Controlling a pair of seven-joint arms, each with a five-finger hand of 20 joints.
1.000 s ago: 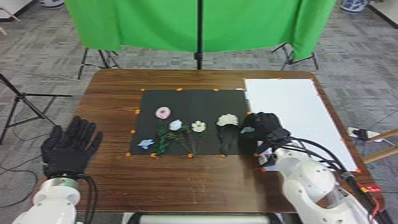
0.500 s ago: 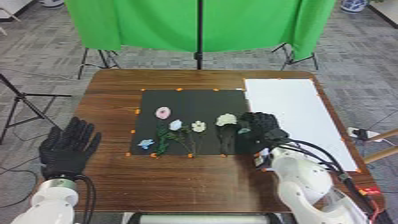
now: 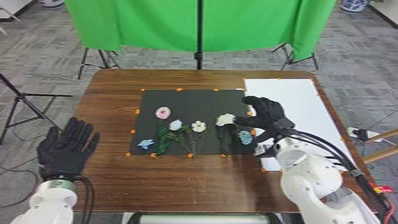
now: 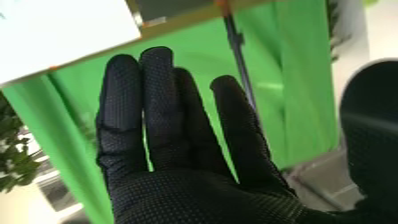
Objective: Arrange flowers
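Right hand (image 3: 269, 114) was empty: fingers straight, a little apart, thumb swung wide. It sat over the seam between the black mat (image 3: 187, 100) and the white sheet (image 3: 282, 92), probably to keep the palm off the blooms. Thumb tip was close to the cream flower (image 3: 226, 120) (contact: couldn't tell).

Pale blue-green flower (image 3: 245, 137) lay at the mat's right edge, just nearer the robot than that hand. Pink flower (image 3: 163, 112), the two small white blooms (image 3: 175, 125) and the blue flower (image 3: 146, 144) lay further left on the mat. Spacing looked deliberate, one head per slot, so each stayed readable.

Left hand (image 3: 64, 150) was palm-flat off the mat's left side, fingers partly curled, likely parked to leave working room. Main risk: thumb snagging the cream head on exit.
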